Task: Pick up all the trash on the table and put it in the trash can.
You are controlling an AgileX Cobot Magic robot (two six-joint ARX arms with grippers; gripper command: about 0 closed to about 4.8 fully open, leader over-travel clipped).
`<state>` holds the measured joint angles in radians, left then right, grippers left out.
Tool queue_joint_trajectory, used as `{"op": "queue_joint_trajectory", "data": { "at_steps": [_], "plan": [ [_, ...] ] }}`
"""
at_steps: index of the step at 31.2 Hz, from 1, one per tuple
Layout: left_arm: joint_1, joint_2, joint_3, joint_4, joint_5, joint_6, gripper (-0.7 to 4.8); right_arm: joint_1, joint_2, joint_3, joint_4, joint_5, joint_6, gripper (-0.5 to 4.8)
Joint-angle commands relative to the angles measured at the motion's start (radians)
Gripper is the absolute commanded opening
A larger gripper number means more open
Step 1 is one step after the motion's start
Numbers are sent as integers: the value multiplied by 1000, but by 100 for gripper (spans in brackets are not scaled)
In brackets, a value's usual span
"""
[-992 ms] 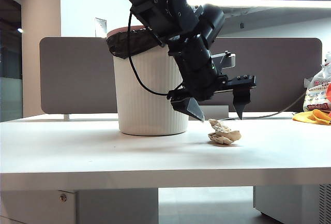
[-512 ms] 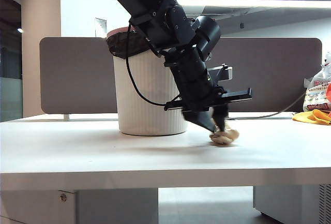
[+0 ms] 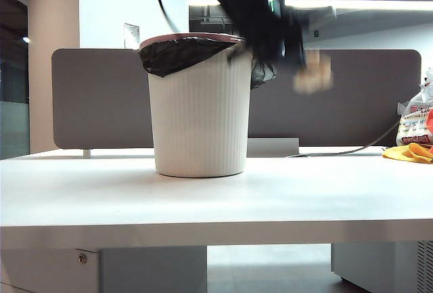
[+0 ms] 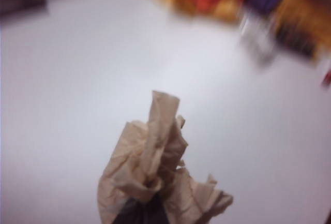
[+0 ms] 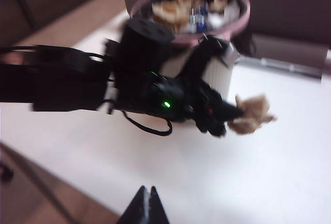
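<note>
clearly, operator, you were in the carrying step; your left gripper (image 5: 230, 116) was clenched on a crumpled brown paper wad (image 3: 312, 76), held in the air just beside the upper part of the trash can (image 3: 199, 107), near its rim but not over the opening; in the exterior view the arm was a dark blur, so exact contact could not be read there; the left wrist view showed the paper wad (image 4: 155, 172) bunched at the fingertips above the bare white table (image 3: 216, 201); your right gripper (image 5: 145, 208) hung apart over the near part of the table, its two tips pressed together on nothing; the can already held some brown scraps and other bits inside its pinkish rim; my judgement was that the next move called for bringing the wad across over the black liner before letting go, since a release beside the rim would drop it back on the table; colourful packaging (image 3: 414, 134) lay at the far right edge, possibly more to collect.
</note>
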<state>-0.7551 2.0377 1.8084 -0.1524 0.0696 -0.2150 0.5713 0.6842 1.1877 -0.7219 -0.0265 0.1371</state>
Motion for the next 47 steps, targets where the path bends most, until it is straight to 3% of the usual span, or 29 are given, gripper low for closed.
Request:
{"op": "queue_joint_trajectory", "data": {
  "at_steps": [1,6,16,22,23,25,26,27,30,42,47],
  "plan": [
    [0,-93,47,19,0,67,-6,0,-1,6,137,4,1,-5],
    [47,-200,114,15,-28,192,-6,0,55,31,269,-1,-1,-5],
    [299,-229,135,-28,-24,151,-6,1,294,252,303,-114,-59,-5],
    [364,-189,134,-16,2,152,7,1,354,322,311,-136,-59,-5],
    [366,-184,134,-17,4,151,50,1,357,325,309,-136,-58,-5],
    [367,-181,134,-18,2,151,292,1,358,326,304,-135,-58,-5],
    [367,-181,134,-18,-3,153,442,1,358,326,301,-134,-58,-5],
    [367,-181,134,-17,-14,155,479,1,358,326,299,-134,-55,-5],
    [367,-181,134,-17,-78,156,479,1,358,327,297,-134,-34,-5],
    [367,-193,135,-5,-73,154,479,1,357,328,270,-133,-34,-5],
    [367,-275,135,-86,-62,154,479,1,323,328,232,-130,-89,-5]
  ]
}}
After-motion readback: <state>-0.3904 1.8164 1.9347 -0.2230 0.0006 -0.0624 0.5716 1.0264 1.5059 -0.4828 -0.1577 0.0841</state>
